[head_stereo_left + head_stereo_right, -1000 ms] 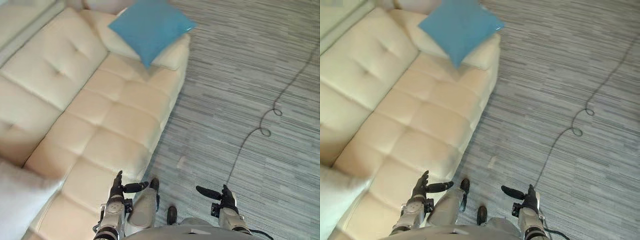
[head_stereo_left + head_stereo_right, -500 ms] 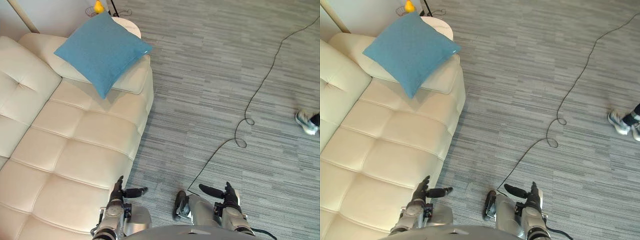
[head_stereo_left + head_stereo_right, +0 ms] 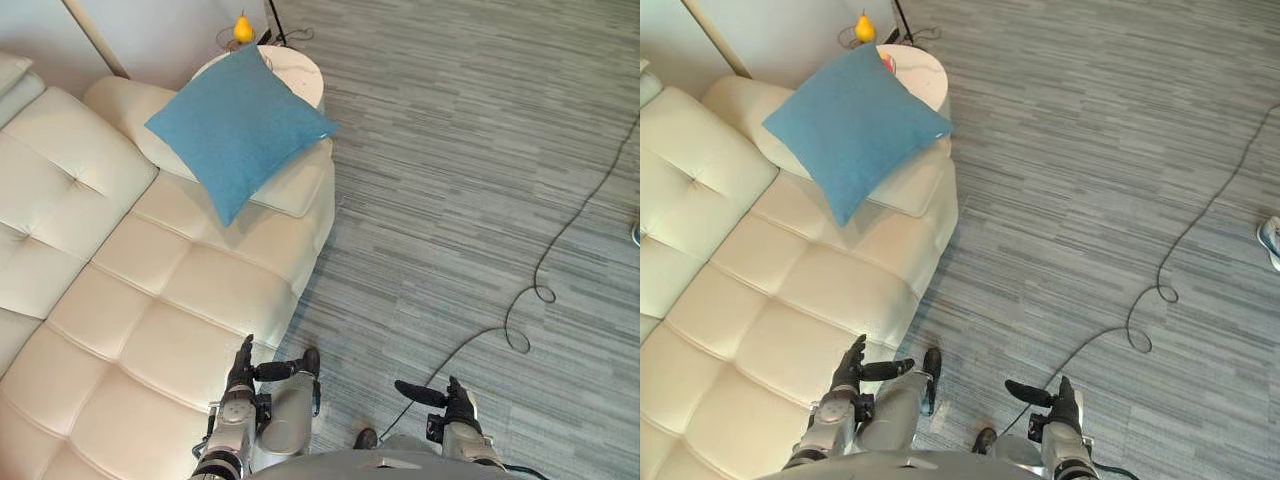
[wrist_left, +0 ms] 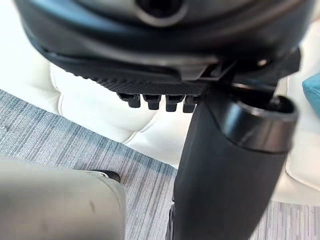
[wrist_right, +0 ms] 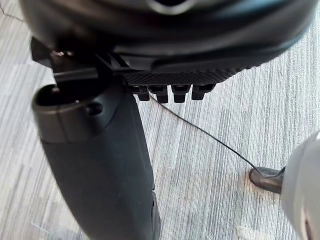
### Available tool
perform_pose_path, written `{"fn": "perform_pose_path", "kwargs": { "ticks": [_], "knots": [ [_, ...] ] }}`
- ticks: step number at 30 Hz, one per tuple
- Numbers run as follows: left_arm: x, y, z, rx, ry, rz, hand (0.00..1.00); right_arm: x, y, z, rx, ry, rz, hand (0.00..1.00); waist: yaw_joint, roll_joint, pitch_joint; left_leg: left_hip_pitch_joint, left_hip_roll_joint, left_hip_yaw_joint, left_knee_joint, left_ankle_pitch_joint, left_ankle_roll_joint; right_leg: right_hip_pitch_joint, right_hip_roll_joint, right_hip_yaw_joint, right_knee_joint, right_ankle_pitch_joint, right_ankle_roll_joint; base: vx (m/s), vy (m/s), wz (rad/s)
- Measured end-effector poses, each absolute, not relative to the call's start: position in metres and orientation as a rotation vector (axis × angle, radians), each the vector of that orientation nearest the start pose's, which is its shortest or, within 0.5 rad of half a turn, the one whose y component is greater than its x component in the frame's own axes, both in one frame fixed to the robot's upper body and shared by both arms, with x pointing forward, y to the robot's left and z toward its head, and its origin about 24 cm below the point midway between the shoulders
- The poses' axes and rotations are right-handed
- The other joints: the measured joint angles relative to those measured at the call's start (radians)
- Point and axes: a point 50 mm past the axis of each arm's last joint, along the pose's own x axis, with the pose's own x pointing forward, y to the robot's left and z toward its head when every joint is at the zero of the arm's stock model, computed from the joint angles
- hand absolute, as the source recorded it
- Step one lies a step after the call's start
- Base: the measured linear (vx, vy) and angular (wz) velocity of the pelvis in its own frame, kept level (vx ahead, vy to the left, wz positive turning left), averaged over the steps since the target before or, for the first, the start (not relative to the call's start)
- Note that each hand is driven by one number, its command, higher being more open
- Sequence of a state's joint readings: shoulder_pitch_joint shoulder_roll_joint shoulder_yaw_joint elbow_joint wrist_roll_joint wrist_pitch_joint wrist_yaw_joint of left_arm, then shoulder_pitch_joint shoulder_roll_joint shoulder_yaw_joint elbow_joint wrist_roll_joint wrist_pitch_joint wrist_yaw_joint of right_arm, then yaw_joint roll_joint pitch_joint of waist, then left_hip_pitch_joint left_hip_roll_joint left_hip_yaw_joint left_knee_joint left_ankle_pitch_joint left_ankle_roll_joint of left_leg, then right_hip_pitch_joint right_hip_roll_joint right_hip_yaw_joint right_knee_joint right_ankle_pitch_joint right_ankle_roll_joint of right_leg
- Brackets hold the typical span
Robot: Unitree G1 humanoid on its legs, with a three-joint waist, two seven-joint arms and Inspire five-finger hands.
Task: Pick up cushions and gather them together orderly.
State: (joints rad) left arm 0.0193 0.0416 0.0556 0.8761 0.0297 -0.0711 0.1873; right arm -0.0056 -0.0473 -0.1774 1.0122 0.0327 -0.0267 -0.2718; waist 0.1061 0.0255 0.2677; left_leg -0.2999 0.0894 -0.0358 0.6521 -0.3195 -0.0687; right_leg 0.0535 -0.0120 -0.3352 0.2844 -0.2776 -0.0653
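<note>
Resting blue cushion (image 3: 235, 130) on cream sofa (image 3: 190, 300); round table (image 3: 303, 74) just behind

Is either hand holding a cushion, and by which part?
Nothing is held. The left hand and right hand are open; the blue square cushion lies on the cream leather sofa.

The robot has stepped along the sofa since a second ago: the blue cushion (image 3: 238, 135) on the sofa's (image 3: 150, 300) end now sits lower in the view, and the round white table (image 3: 303, 76), a yellow pear-shaped object (image 3: 242, 27) beyond it and a person's shoe (image 3: 1270, 240) have come into sight.
</note>
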Motion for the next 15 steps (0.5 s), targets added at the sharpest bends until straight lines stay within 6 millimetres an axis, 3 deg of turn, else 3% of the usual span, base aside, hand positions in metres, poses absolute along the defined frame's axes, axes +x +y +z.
{"fn": "perform_pose_path", "kwargs": {
  "ticks": [1, 3, 4, 5, 6, 7, 8, 9, 10, 11, 12, 13, 14, 15],
  "knots": [
    [0.16, 0.183, -0.13, 0.119, 0.806, 0.236, 1.0, 0.136, -0.204, -0.146, -0.061, 0.976, -0.45, 1.0, 0.002, -0.001, 0.0, -0.025, -0.03, 0.001, -0.109, 0.026, 0.011, 0.016, -0.003, -0.003, -0.028, 0.001, 0.003, 0.2, 0.052, 0.11],
    [0.163, 0.183, -0.128, 0.116, 0.792, 0.237, 1.0, 0.137, -0.202, -0.146, -0.058, 0.977, -0.446, 1.0, 0.01, -0.001, 0.003, -0.051, -0.058, 0.007, -0.251, 0.149, 0.022, 0.05, -0.005, -0.007, -0.075, 0.001, 0.011, 0.29, 0.069, 0.05],
    [0.163, 0.188, -0.127, 0.128, 0.785, 0.242, 1.0, 0.135, -0.196, -0.148, -0.048, 0.992, -0.438, 1.0, 0.028, -0.018, 0.002, -0.04, -0.063, 0.055, -0.348, 0.298, 0.032, 0.095, -0.011, -0.002, -0.133, 0.008, 0.036, 0.48, 0.085, 0.05],
    [0.167, 0.189, -0.126, 0.129, 0.775, 0.242, 1.0, 0.137, -0.193, -0.148, -0.041, 0.991, -0.433, 1.0, 0.032, -0.028, 0.008, -0.03, -0.075, 0.074, -0.361, 0.326, 0.048, 0.113, -0.028, -0.001, -0.156, 0.012, 0.055, 0.5, 0.077, 0.04],
    [0.171, 0.189, -0.125, 0.128, 0.773, 0.244, 1.0, 0.14, -0.193, -0.148, -0.039, 0.99, -0.429, 1.0, 0.034, -0.035, 0.015, -0.021, -0.074, 0.083, -0.342, 0.311, 0.071, 0.124, -0.032, 0.016, -0.175, 0.043, 0.105, 0.44, 0.097, 0.02],
    [0.171, 0.192, -0.124, 0.123, 0.775, 0.254, 1.0, 0.142, -0.191, -0.147, -0.034, 0.987, -0.424, 1.0, 0.036, -0.038, 0.017, -0.029, -0.071, 0.088, -0.306, 0.298, 0.086, 0.132, -0.033, 0.035, -0.175, 0.06, 0.127, 0.36, 0.106, -0.08],
    [0.17, 0.198, -0.124, 0.091, 0.776, 0.291, 1.0, 0.145, -0.186, -0.147, -0.019, 0.979, -0.418, 1.0, 0.045, -0.044, 0.018, -0.072, -0.076, 0.124, -0.178, 0.24, 0.097, 0.152, -0.037, 0.08, -0.147, 0.083, 0.157, 0.42, 0.185, 0.03],
    [0.165, 0.199, -0.126, 0.099, 0.789, 0.292, 1.0, 0.132, -0.187, -0.15, -0.023, 1.005, -0.428, 1.0, 0.039, -0.053, -0.004, -0.047, -0.095, 0.137, -0.218, 0.222, 0.122, 0.151, -0.055, 0.099, -0.03, 0.068, 0.175, 0.32, 0.163, 0.0],
    [0.158, 0.197, -0.13, 0.102, 0.808, 0.284, 1.0, 0.126, -0.192, -0.152, -0.039, 1.016, -0.433, 1.0, 0.04, -0.032, -0.016, -0.028, -0.089, 0.138, -0.253, 0.251, 0.152, 0.129, -0.047, 0.098, 0.069, 0.059, 0.188, 0.33, 0.238, 0.19],
    [0.155, 0.202, -0.13, 0.105, 0.813, 0.289, 1.0, 0.122, -0.188, -0.153, -0.039, 1.029, -0.424, 1.0, 0.037, -0.05, -0.023, 0.011, -0.11, 0.137, -0.232, 0.196, 0.151, 0.074, -0.088, 0.1, 0.276, 0.053, 0.207, 0.34, 0.195, 0.27],
    [0.154, 0.206, -0.13, 0.128, 0.821, 0.284, 1.0, 0.12, -0.186, -0.154, -0.036, 1.036, -0.416, 1.0, 0.029, -0.081, -0.031, 0.047, -0.136, 0.127, -0.229, 0.155, 0.156, -0.02, -0.147, 0.111, 0.518, 0.105, 0.238, 0.41, 0.172, 0.35],
    [0.154, 0.208, -0.13, 0.132, 0.822, 0.287, 1.0, 0.121, -0.186, -0.154, -0.038, 1.035, -0.414, 1.0, 0.027, -0.084, -0.029, 0.063, -0.142, 0.12, -0.223, 0.138, 0.159, -0.057, -0.161, 0.112, 0.599, 0.1, 0.232, 0.47, 0.071, 0.41],
    [0.149, 0.211, -0.133, 0.141, 0.85, 0.293, 1.0, 0.121, -0.188, -0.154, -0.054, 1.032, -0.408, 1.0, 0.016, -0.079, -0.027, 0.118, -0.144, 0.092, -0.228, 0.111, 0.16, -0.121, -0.187, 0.089, 0.72, 0.07, 0.182, 0.45, 0.027, 0.58],
    [0.145, 0.211, -0.135, 0.145, 0.866, 0.297, 1.0, 0.121, -0.192, -0.153, -0.06, 1.026, -0.414, 1.0, 0.002, -0.073, -0.023, 0.172, -0.144, 0.055, -0.247, 0.098, 0.159, -0.157, -0.203, 0.045, 0.737, 0.045, 0.146, 0.37, 0.005, 0.73]
  ]
}}
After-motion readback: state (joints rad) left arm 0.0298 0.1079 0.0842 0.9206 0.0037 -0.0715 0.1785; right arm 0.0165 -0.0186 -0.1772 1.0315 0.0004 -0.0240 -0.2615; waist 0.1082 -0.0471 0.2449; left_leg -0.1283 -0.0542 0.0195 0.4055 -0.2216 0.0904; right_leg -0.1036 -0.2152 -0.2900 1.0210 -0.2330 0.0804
